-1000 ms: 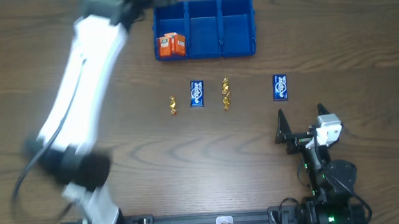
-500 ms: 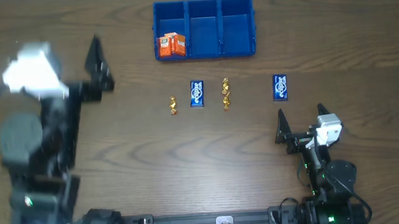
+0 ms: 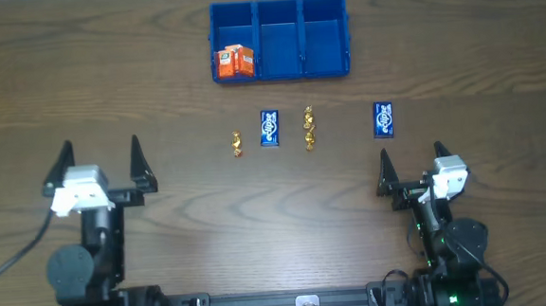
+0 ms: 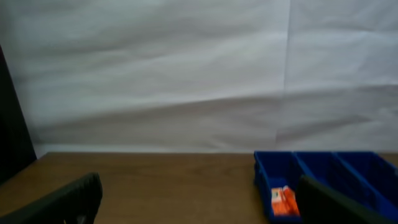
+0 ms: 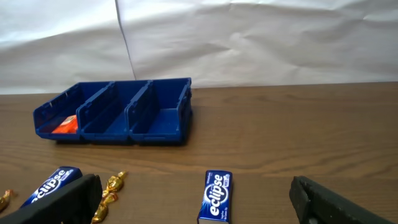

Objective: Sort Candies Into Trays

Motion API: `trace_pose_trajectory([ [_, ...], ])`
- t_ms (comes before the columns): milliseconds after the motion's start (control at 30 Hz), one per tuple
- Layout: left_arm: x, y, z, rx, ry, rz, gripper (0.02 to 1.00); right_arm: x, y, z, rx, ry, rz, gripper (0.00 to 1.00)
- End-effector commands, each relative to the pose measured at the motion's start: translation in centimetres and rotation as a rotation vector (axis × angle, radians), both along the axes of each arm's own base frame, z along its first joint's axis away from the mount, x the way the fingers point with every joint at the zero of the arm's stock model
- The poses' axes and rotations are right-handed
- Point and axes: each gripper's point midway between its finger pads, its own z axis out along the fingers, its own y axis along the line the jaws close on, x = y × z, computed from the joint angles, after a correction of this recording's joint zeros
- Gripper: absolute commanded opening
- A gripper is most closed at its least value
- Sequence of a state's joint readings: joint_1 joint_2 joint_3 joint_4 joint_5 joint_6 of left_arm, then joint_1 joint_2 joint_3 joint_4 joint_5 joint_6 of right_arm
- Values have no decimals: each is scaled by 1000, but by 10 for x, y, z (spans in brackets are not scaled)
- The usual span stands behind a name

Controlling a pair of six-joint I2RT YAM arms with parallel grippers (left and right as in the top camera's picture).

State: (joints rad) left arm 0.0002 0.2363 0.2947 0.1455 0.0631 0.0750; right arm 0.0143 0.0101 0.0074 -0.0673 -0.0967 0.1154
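Top view: brown wooden counter [image 3: 182, 215]; left claw [image 3: 100, 152] and right claw [image 3: 411, 156] spread wide, empty; white wall [image 4: 155, 74] behind in the wrist views only.

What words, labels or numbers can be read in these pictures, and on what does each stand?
Blue pack lying apart: white brand lettering, no other legible text.
Blue pack between the gold candies: the same lettering.
Orange packets in the blue tray: print too blurred to read.
Gold candies: no text seen.

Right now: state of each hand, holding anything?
Left hand: open, holding nothing.
Right hand: open, holding nothing.
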Motion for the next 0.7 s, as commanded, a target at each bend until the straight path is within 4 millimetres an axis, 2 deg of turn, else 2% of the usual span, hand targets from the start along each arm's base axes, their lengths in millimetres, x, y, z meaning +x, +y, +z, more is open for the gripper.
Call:
trace_pose_trajectory([
  [33, -5, -5, -26, 20, -54, -28, 998, 0, -3, 0, -13, 0, -11, 998],
  [233, -6, -6, -61, -78, -56, -50, 998, 0, -3, 0, -13, 0, -11, 998],
  [433, -2, -11, -94, -111, 82, -75, 998, 0, -3, 0, -13, 0, -11, 998],
  [600, -5, -11, -139, -119, 268, -64, 998, 0, -3, 0, -13, 0, -11, 998],
  [700, -5, -9, -142, -118, 278, -56, 998, 0, -3, 0, -13, 0, -11, 998],
])
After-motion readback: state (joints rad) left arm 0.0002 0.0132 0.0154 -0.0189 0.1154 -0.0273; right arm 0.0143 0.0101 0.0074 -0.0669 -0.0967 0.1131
